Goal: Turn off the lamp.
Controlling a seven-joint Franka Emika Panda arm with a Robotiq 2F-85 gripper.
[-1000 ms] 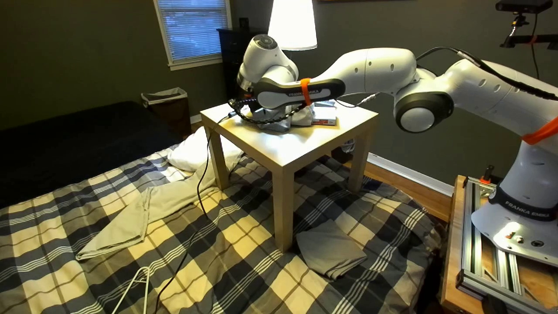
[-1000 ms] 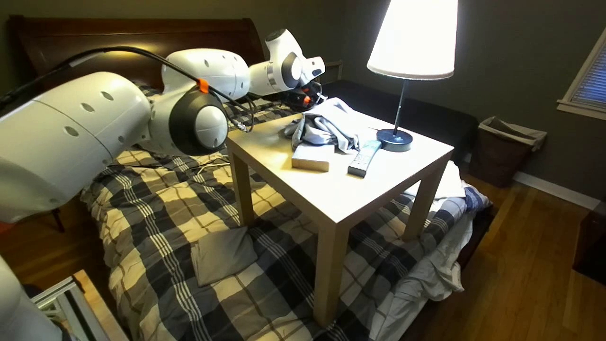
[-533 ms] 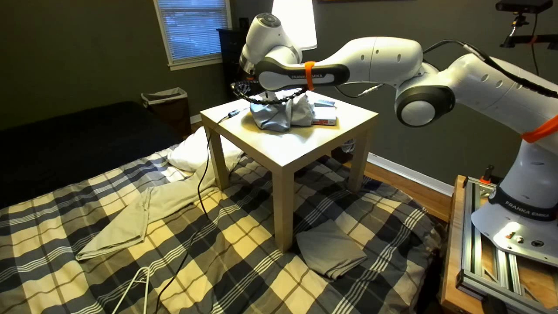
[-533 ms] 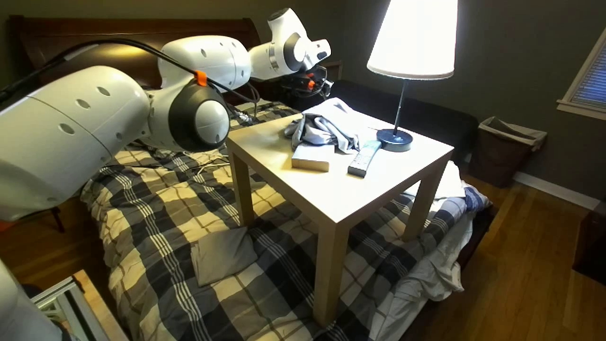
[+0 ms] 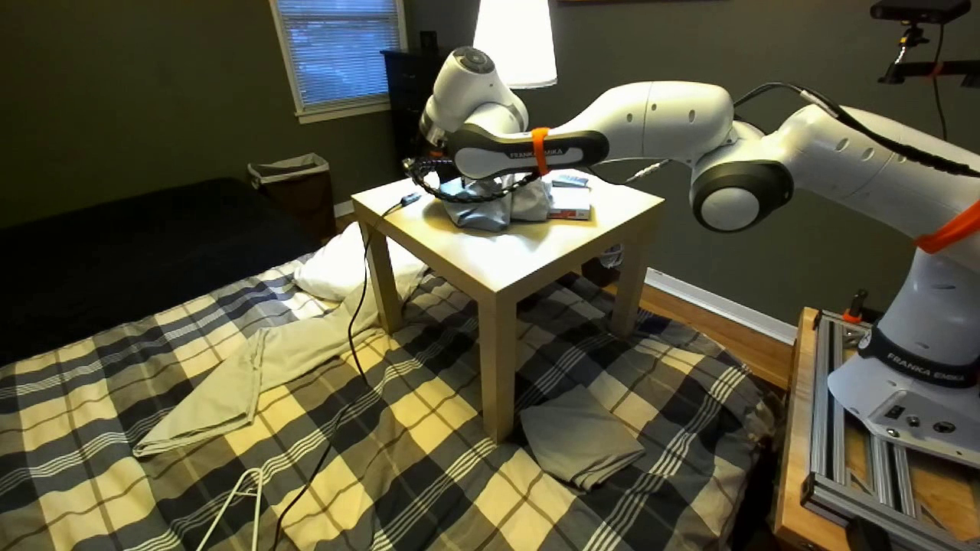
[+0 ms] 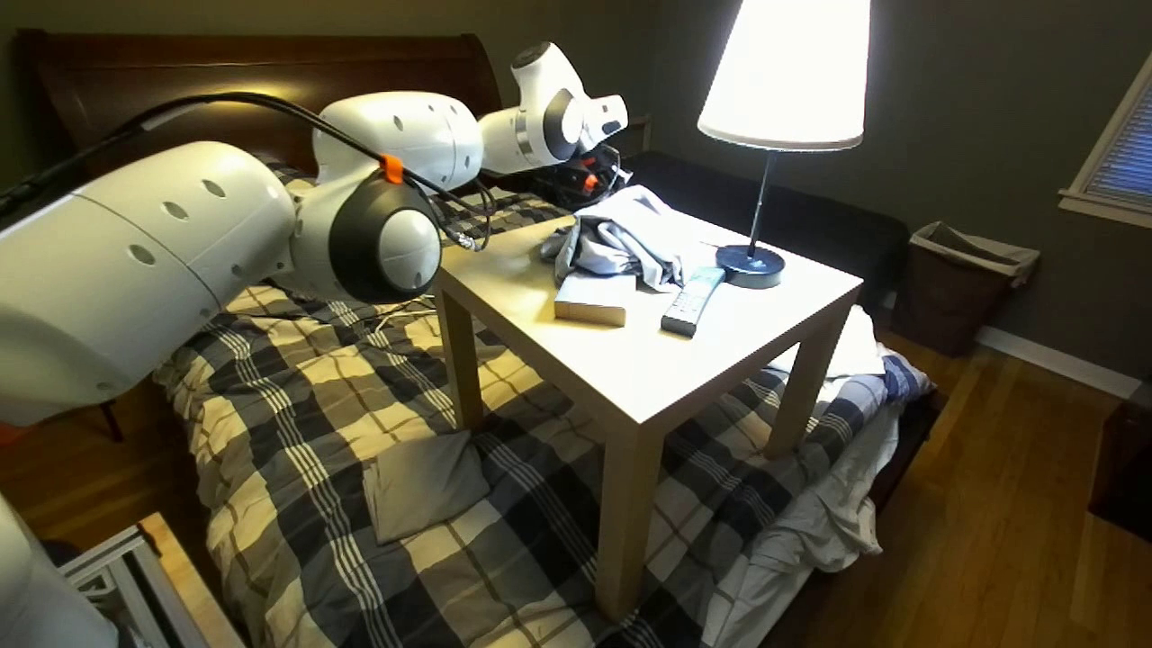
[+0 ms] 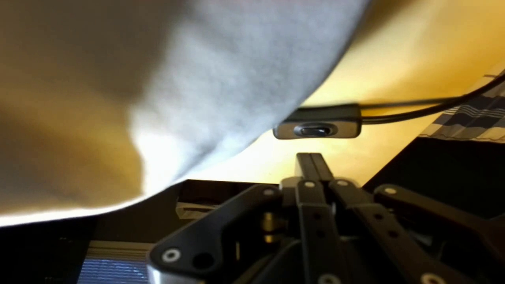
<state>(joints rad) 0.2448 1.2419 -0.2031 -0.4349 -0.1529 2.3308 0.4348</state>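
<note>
The lamp [image 6: 787, 76] stands lit on the small table [image 6: 630, 382], with a white tapered shade, thin stem and dark round base. Its shade also shows in an exterior view [image 5: 517, 46], partly behind my arm. A dark inline cord switch [image 7: 317, 128] with a black rocker lies on the table in the wrist view. Grey cloth overlaps the left end of the switch in that view. The switch also shows near the table corner in an exterior view [image 5: 410, 199]. My gripper [image 7: 309, 156] is shut and empty, its fingertips just below the switch in the wrist picture, apart from it.
Crumpled grey cloth [image 6: 630, 234] sits beside the gripper and fills the upper left of the wrist view [image 7: 236, 59]. A small box [image 6: 592, 301] and a remote [image 6: 693, 301] lie near the lamp base. A black cord [image 5: 350, 329] hangs off the table onto the plaid bed.
The arm rose from low by the table, uncovering more of the cloth and switch in an exterior view, then came partly back down. The lamp stays lit; the table things have not moved.
</note>
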